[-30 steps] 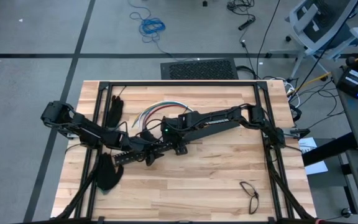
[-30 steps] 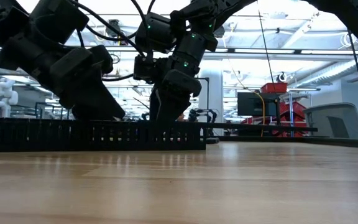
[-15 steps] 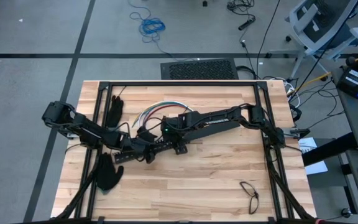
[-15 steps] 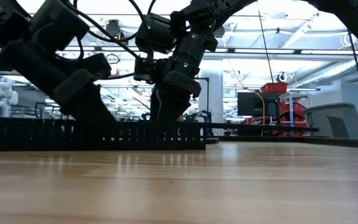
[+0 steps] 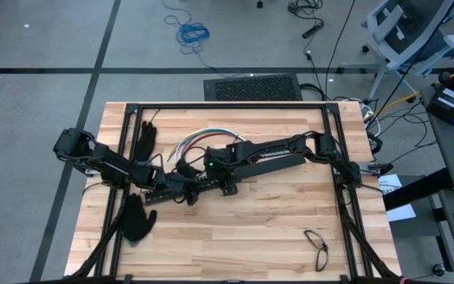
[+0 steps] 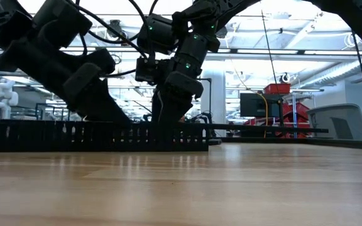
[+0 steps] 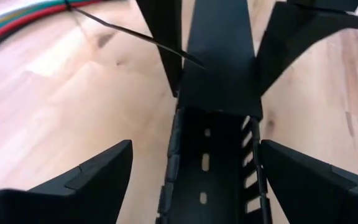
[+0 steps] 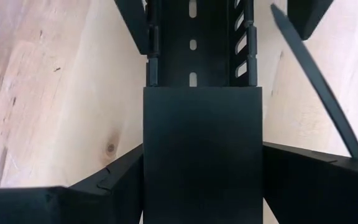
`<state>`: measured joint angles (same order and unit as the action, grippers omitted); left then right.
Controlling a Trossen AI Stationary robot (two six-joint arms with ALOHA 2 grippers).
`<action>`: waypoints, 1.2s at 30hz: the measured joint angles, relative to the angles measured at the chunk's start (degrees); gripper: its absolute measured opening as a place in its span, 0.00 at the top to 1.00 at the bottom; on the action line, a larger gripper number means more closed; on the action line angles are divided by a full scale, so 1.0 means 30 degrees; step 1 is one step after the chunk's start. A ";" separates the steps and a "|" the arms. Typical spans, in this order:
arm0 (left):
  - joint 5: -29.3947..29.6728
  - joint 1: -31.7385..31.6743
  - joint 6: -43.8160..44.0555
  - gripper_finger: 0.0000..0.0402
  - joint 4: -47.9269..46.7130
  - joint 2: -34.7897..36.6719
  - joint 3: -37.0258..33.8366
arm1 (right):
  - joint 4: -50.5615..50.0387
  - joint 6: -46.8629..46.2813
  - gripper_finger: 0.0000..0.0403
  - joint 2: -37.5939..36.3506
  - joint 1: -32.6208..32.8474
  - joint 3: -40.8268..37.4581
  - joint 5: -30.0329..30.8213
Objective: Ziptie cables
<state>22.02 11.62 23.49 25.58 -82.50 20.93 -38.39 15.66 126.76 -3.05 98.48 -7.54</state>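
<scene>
Both grippers meet mid-table over a black slotted bar [image 5: 181, 192], the left gripper [image 7: 191, 180] with jaws apart astride it, the right gripper [image 8: 202, 171] clamping it, the cables [image 5: 199, 140] lying just beyond, with one ziptie [image 7: 135, 34] around them.

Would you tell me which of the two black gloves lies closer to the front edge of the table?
The glove by the left arm's base; the other glove lies farther back, beside the cables.

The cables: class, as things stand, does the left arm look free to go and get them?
Probably not straight away. The left gripper sits astride the black slotted bar, fingers either side, facing the right gripper, which straddles the bar too. The cables lie uncovered just beyond, so it must lift off first.
</scene>
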 joint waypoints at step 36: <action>-0.0896 0.0036 -0.0109 0.32 0.2477 -0.1843 0.0000 | 0.0044 0.0007 0.37 0.0000 0.0000 0.0007 0.0012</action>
<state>19.33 11.73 23.16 33.01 -88.03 20.93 -38.26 15.68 126.76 -3.05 98.50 -7.51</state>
